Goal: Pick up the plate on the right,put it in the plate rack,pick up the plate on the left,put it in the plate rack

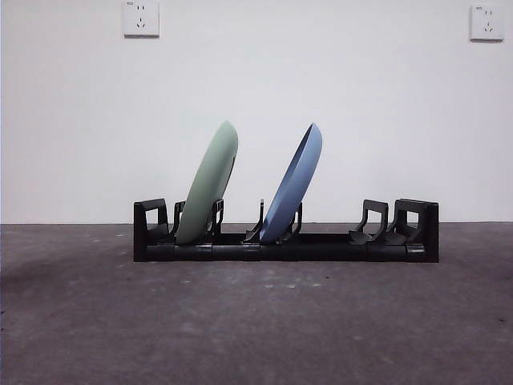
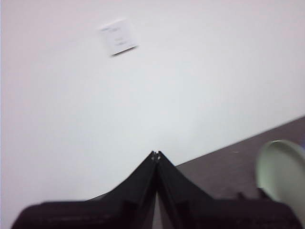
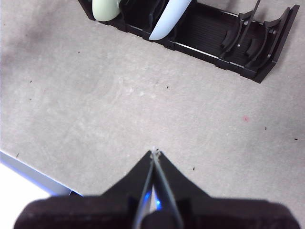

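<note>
The black plate rack (image 1: 321,245) stands across the middle of the table. A pale green plate (image 1: 210,183) leans in its left slots and a blue plate (image 1: 293,183) leans in the middle slots, both tilted to the right. The right wrist view shows the plate rack (image 3: 228,40) with the green plate (image 3: 106,8) and blue plate (image 3: 167,16) in it. My right gripper (image 3: 154,153) is shut and empty, hovering over bare table in front of the rack. My left gripper (image 2: 156,154) is shut and empty, raised toward the wall, with the green plate (image 2: 281,174) beside it.
The rack's right-hand prongs (image 1: 373,220) hold nothing. Two wall sockets (image 1: 141,18) sit high on the white wall behind. The table's near edge (image 3: 33,174) shows in the right wrist view.
</note>
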Controlling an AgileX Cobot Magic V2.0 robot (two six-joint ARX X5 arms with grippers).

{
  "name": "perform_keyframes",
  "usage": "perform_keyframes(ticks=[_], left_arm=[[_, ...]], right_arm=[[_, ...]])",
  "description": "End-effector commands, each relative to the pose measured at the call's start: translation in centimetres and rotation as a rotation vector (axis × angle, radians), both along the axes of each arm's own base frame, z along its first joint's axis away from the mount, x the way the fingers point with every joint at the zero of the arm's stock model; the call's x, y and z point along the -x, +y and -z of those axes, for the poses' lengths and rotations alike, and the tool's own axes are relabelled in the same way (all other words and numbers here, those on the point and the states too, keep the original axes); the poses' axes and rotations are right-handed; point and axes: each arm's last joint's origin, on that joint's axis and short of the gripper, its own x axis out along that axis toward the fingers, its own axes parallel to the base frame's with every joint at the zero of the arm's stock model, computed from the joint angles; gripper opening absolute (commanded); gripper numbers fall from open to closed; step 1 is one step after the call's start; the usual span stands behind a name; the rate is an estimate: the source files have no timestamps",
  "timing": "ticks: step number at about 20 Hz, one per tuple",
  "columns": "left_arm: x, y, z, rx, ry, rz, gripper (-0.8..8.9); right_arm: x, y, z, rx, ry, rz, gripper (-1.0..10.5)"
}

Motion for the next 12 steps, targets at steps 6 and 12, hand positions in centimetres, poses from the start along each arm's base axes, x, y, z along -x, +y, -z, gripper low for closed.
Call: perform_keyframes(ticks=[6, 12], left_arm=[[-0.6, 0.6, 15.2, 0.160, 0.053, -0.052, -0.04], [-0.3, 0.8, 21.7, 0.236, 0.127, -0.072, -0.04]], right_arm=[[-0.1, 0.1, 0.2, 0.000, 0.001, 0.007, 0.0], [-0.1, 0.1, 0.2, 0.000, 0.001, 0.007, 0.0]])
